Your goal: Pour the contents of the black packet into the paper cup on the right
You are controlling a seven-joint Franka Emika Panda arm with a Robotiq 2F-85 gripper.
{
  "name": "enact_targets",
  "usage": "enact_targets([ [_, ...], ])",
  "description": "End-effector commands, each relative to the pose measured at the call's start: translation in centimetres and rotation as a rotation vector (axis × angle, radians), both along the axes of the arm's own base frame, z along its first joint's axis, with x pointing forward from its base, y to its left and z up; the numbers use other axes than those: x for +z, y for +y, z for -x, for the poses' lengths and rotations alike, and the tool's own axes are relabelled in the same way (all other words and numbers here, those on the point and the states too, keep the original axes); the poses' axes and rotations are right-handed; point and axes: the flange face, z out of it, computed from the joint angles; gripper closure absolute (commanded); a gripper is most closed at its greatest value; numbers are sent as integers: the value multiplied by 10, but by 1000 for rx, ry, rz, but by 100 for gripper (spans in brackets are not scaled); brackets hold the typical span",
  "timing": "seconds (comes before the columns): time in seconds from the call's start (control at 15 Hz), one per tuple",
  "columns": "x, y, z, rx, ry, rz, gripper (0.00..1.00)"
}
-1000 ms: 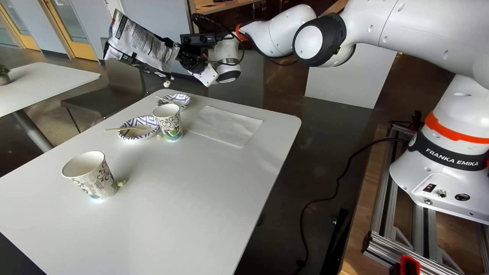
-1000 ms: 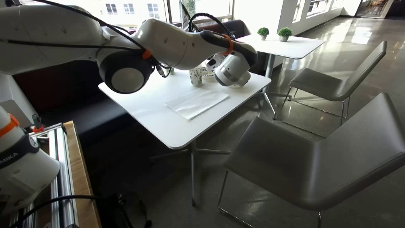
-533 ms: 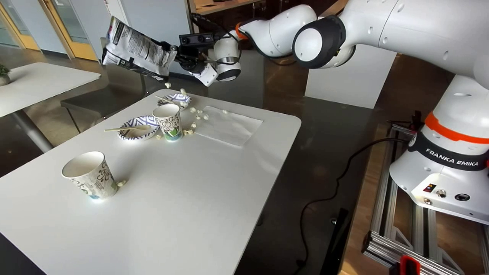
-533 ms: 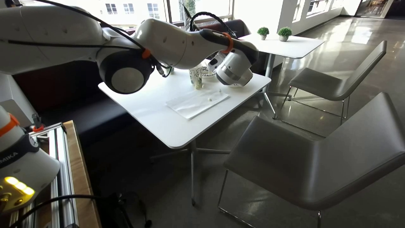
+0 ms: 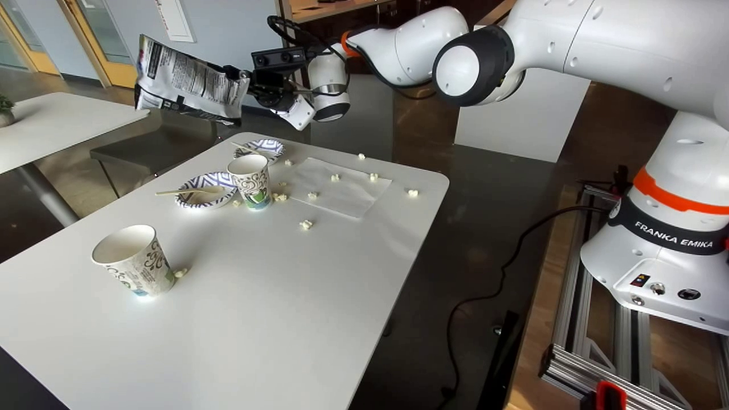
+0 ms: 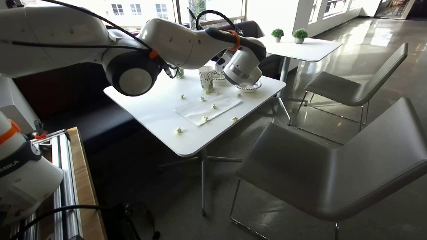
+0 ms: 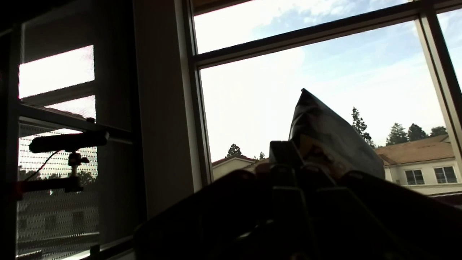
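My gripper (image 5: pixel 242 77) is shut on the black packet (image 5: pixel 185 82) and holds it in the air above the far end of the table, tilted with its lower end down. In the wrist view the gripper (image 7: pixel 287 155) is dark, and the packet (image 7: pixel 334 139) shows beyond the fingers. In an exterior view my arm hides gripper and packet. Popcorn-like contents (image 5: pixel 306 224) lie scattered on table and paper sheet, also seen in an exterior view (image 6: pixel 204 118). A patterned paper cup (image 5: pixel 250 182) stands upright by the bowls, right of the nearer paper cup (image 5: pixel 136 267). The farther cup also shows (image 6: pixel 206 80).
Two patterned paper bowls with wooden utensils, a nearer bowl (image 5: pixel 219 181) and a farther bowl (image 5: pixel 272 147), stand beside the cup. A white paper sheet (image 5: pixel 347 196) lies on the white table (image 5: pixel 239 319). Grey chairs (image 6: pixel 300 166) stand by the table.
Several contents pieces fell from the packet's lower end and now lie spread over the table and paper sheet. The gripper and packet moved left and slightly down in an exterior view; the packet tilts less steeply.
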Motion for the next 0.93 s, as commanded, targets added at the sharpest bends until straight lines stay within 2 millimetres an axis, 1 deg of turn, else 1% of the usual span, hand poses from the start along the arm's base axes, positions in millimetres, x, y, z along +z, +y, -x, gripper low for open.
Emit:
enact_targets([
  [0.0,12,8,0,49,13,7,100],
  [0.07,7,7,-8,-7,-3,127,100],
  [0.13,7,3,-5,17,19,59,100],
  [0.2,4,1,-7,-6,15,74,100],
  [0.27,-2,1,-7,-10,11,141,100],
  [0.33,8,-6,3,49,5,-56,100],
  [0.4,2,-1,-3,15,13,39,99],
  [0.47,-3,-1,-3,14,12,106,100],
  [0.53,5,-8,5,55,11,-88,100],
  [0.6,-3,-1,-2,15,0,129,100],
  [0.67,9,-3,10,78,1,-104,100],
  [0.73,3,1,4,44,2,-15,99],
  [0.8,2,1,4,47,-3,37,100],
  [0.87,6,0,5,48,3,-42,99],
])
